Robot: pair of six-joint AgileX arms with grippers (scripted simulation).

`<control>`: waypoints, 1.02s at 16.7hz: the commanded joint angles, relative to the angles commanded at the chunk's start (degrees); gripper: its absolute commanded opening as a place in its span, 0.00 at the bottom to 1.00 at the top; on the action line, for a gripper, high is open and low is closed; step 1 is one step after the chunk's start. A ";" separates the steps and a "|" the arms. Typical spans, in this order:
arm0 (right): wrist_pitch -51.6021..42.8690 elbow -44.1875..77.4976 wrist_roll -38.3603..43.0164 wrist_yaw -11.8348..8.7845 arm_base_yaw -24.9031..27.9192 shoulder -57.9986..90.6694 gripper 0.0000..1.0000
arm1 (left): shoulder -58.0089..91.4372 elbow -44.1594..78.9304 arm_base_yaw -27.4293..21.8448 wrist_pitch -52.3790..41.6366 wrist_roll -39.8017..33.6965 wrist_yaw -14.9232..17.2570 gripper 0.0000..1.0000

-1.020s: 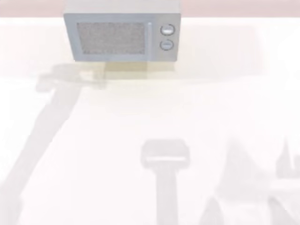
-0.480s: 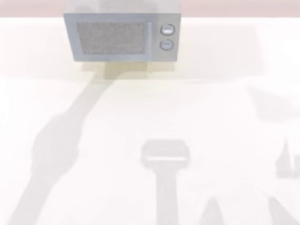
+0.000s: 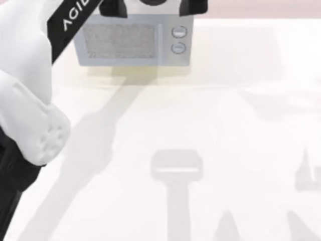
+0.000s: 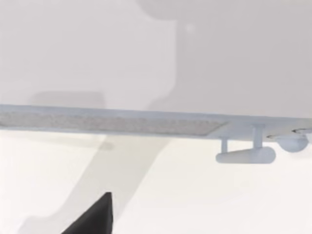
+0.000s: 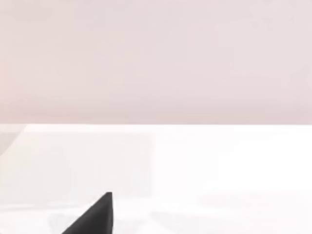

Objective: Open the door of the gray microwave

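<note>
My left gripper [image 3: 153,6] hangs over the top of the gray microwave [image 3: 133,57] at the far edge of the table [image 3: 225,125], left of centre in the top view. Only dark parts of the claw show at the frame's upper edge, so I cannot tell whether it is released or clenched. It grasps nothing that I can see.

Below the claw, the left wrist view looks steeply down the front of the one microwave. The door [image 4: 112,124] appears there as a thin speckled band. Its single handle [image 4: 246,155], a pale bar on two short posts, stands out from the front just beside one rounded knob [image 4: 292,143]. From above, the door lies shut and flush with the case, its mesh window facing the near side of the table. The handle strip sits between the window and the control panel. That panel carries two knobs, one [image 3: 179,32] above the other [image 3: 178,48].

The left arm [image 3: 30,100], white with a black lettered band, runs from the lower left corner up to the microwave and throws a long shadow across the table.

My right gripper [image 5: 95,219] is parked. It shows as a single dark tip in its own wrist view, above bare table with a pink wall [image 5: 156,58] beyond. I cannot tell whether it is released or clenched.
</note>
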 joint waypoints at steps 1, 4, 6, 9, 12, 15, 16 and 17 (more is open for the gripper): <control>0.00 0.00 0.00 0.00 0.00 0.00 1.00 | 0.42 0.42 -0.09 -0.24 -0.08 -0.05 1.00; 0.00 0.00 0.00 0.00 0.00 0.00 1.00 | 0.42 0.42 -0.09 -0.24 -0.08 -0.05 1.00; 0.00 0.00 0.00 0.00 0.00 0.00 1.00 | 0.56 0.28 0.21 -0.13 -0.03 0.03 1.00; 0.00 0.00 0.00 0.00 0.00 0.00 1.00 | 0.69 -1.53 0.47 2.08 0.39 0.19 1.00; 0.00 0.00 0.00 0.00 0.00 0.00 1.00 | 1.27 -6.25 1.34 7.72 1.30 0.59 1.00; 0.00 0.00 0.00 0.00 0.00 0.00 1.00 | 2.01 -11.19 2.30 13.68 2.17 1.01 1.00; 0.00 0.00 0.00 0.00 0.00 0.00 1.00 | 2.17 -12.34 2.51 15.05 2.39 1.11 1.00; 0.00 0.00 0.00 0.00 0.00 0.00 1.00 | 2.27 -13.03 2.65 15.82 2.51 1.17 1.00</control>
